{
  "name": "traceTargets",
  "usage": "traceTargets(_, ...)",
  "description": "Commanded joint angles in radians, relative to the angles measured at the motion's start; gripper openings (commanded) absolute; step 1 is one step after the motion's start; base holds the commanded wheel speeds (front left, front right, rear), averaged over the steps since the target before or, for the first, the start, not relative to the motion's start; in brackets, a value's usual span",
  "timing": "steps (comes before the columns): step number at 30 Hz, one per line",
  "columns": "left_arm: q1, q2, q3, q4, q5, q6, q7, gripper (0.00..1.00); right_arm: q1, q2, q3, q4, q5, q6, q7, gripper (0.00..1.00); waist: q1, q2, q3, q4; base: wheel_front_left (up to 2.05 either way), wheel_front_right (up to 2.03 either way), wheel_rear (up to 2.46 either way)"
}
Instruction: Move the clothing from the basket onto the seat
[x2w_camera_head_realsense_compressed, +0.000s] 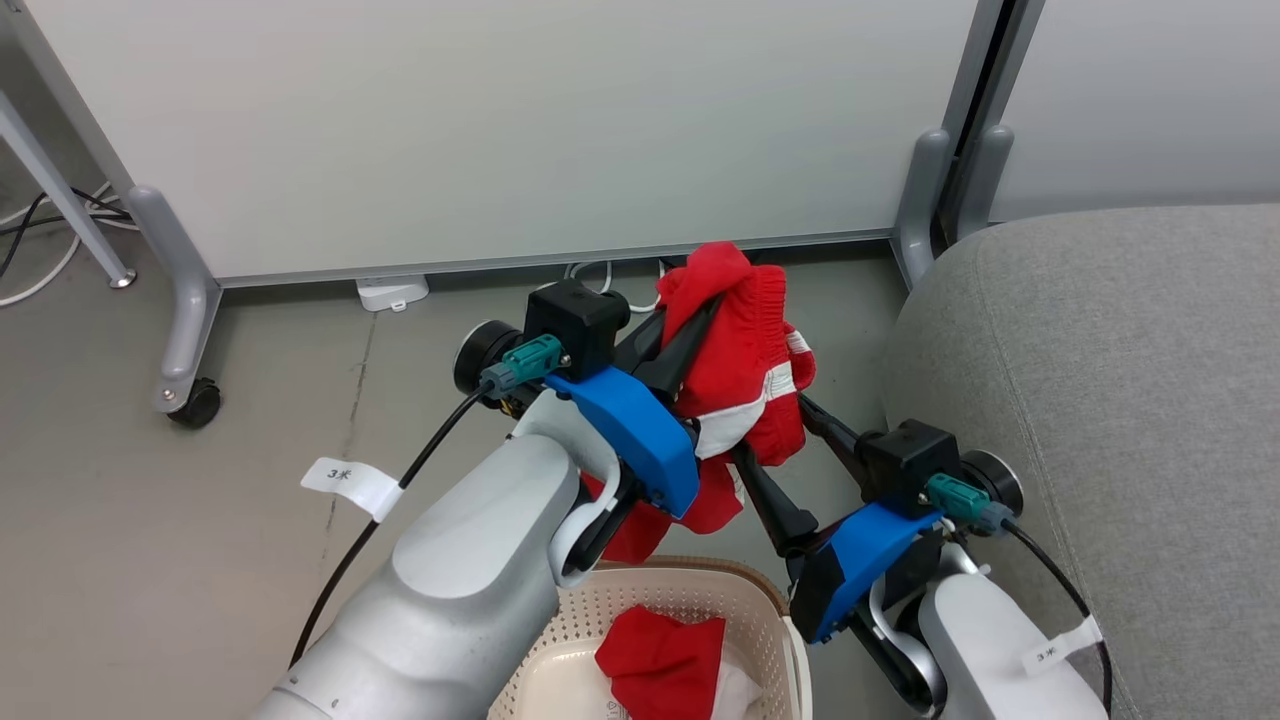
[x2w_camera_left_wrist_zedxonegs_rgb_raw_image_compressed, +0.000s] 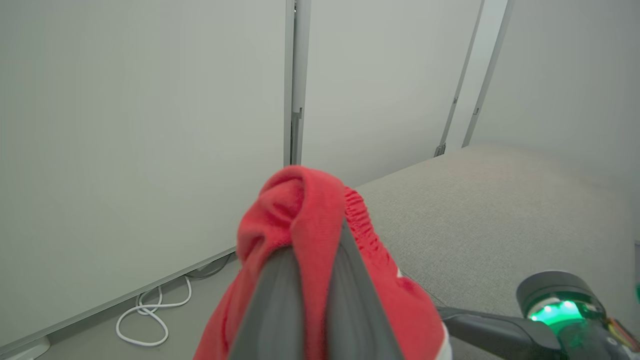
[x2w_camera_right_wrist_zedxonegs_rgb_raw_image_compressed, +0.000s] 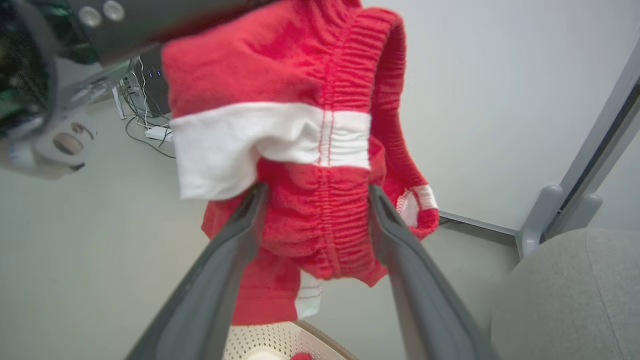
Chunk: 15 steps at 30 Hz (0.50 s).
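Dangling ribbed red knit clothing (x2w_camera_head_realsense_compressed: 745, 345) pinched in left gripper (x2w_camera_left_wrist_zedxonegs_rgb_raw_image_compressed: 317, 242), right gripper (x2w_camera_right_wrist_zedxonegs_rgb_raw_image_compressed: 317, 190) spread wide.

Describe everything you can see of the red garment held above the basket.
The red garment is soft knit fabric, gathered and ribbed, with a broad white band and white trim. It hangs crumpled in the air above the basket, beside the grey seat. The left tool is shut on its top fold; the open right tool straddles its lower part.
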Motion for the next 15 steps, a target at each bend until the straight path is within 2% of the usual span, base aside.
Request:
traceTargets(1,-0.023,-0.001,-0.007,-0.004,-0.005,-0.001,0.0,0.0,-0.022,-0.004,0.005,0.011,0.01,0.0,-0.001,1.0,-0.0001,-0.0001,0.002,0.003,0.0,0.0,0.0)
traceTargets(11,-0.045,-0.002,-0.067,-0.028,-0.047,-0.001,-0.001,0.0,-0.145,-0.003,0.124,0.151,0.073,0.0,0.009,1.0,-0.0001,-0.0001,0.011,0.018,0.0,0.0,0.0)
traceTargets(12,-0.046,-0.002,-0.07,-0.028,-0.05,-0.001,-0.002,0.0,-0.154,-0.003,0.133,0.165,0.084,0.0,0.011,0.92,-0.0001,-0.0001,0.011,0.017,0.0,0.0,0.0)
traceTargets(13,-0.048,-0.002,-0.073,-0.027,-0.055,-0.001,-0.003,0.0,-0.162,-0.003,0.142,0.176,0.092,0.0,0.009,0.49,-0.0001,-0.0001,0.01,0.017,0.0,0.0,0.0)
traceTargets(14,-0.05,-0.002,-0.075,-0.029,-0.06,-0.001,-0.004,0.0,-0.171,-0.003,0.154,0.188,0.104,0.0,0.011,0.0,-0.0001,-0.0001,0.01,0.017,0.0,0.0,0.0)
traceTargets(15,-0.053,-0.002,-0.078,-0.028,-0.065,-0.001,-0.005,0.0,-0.177,-0.003,0.164,0.199,0.114,0.0,0.014,0.0,-0.0001,-0.0001,0.01,0.016,0.0,0.0,0.0)
